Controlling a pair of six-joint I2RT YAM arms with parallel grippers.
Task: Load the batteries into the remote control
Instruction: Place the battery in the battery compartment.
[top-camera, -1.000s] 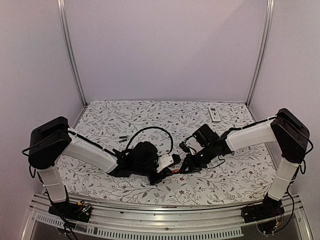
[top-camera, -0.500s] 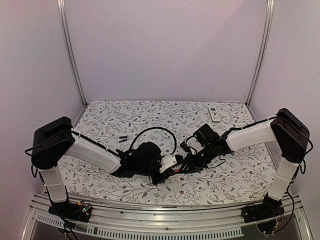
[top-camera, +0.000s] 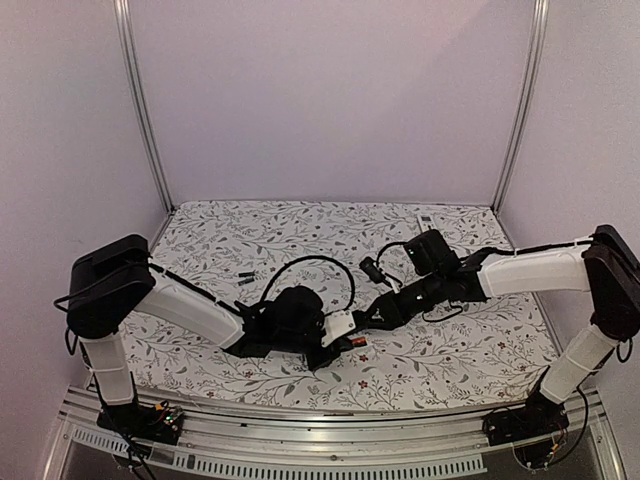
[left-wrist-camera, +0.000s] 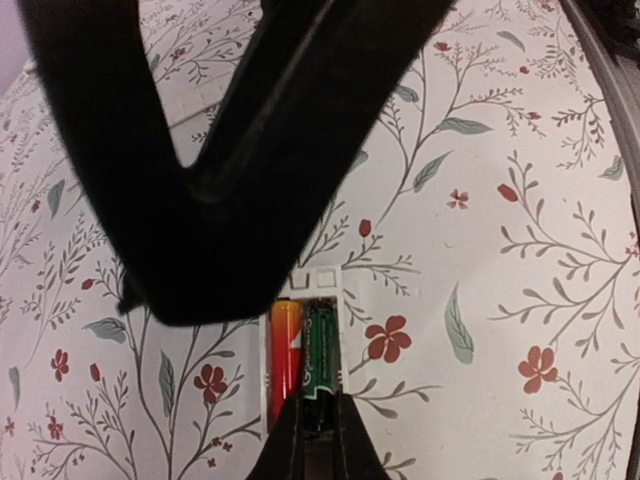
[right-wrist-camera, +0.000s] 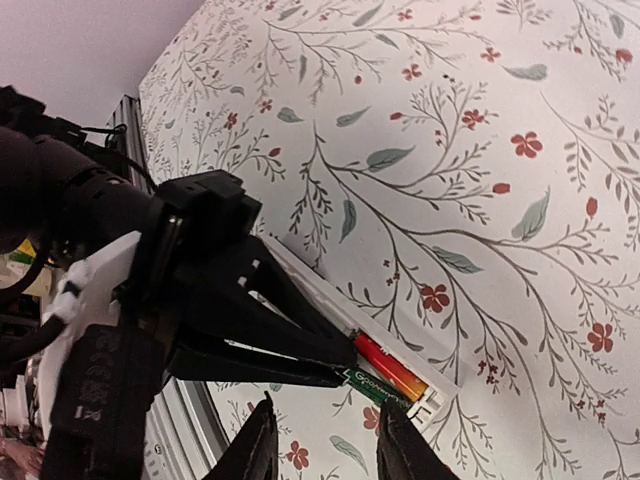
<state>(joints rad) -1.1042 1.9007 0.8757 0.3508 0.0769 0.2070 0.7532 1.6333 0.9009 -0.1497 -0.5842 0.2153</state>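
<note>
While the left gripper (top-camera: 338, 337) pinched the near end of the black battery in the white remote control (left-wrist-camera: 310, 284) at the near middle of the floral cloth (top-camera: 480, 350), the right gripper (right-wrist-camera: 325, 420) hung just to the right of it with its fingers spread and nothing between them. Both batteries lay side by side in the open bay at the remote's end: a red-and-orange battery (left-wrist-camera: 285, 345) on the left in the left wrist view, and a black battery (left-wrist-camera: 320, 365) touching it on the right. By my judgement the loading step was all but done, with the right arm close in over the bay at the seating stage. Whether the black cell sat fully down on its contacts could not be told, since a finger of the left gripper hid its near end. The next move likely called for a light press along both cells to settle them level, then finding and sliding on the bay cover, which I could not pick out anywhere. A small dark piece (top-camera: 243, 277) lay on the cloth to the far left of the grippers, too small to name. Green lettering ran along the black battery, but it was too blurred to read, and the remote showed no legible brand.
</note>
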